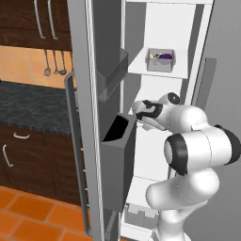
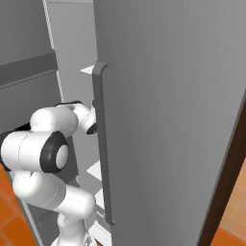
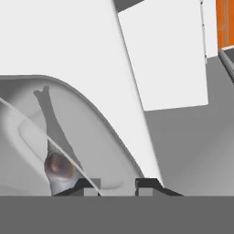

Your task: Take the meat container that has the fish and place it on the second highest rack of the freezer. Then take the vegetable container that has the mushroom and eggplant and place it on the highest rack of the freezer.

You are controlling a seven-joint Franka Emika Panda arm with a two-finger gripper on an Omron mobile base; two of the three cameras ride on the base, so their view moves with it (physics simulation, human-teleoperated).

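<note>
A container (image 1: 160, 60) sits on a freezer (image 1: 160, 117) shelf (image 1: 157, 70), above the arm (image 1: 188, 141).

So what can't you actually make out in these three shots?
- Gripper: in the left base view it shows only small, above and right of the dark door bin; in the hand view just the tips rise at the bottom.
- Fish: hand view, head cut off at the bottom, tub wall across it.
- Vegetable container: left base view, contents too small to tell apart.
- Freezer shelves: right base view, hidden behind the grey door.

Base views flank arm (image 1: 197, 150), sharing freezer (image 1: 160, 28); hand view close.
</note>
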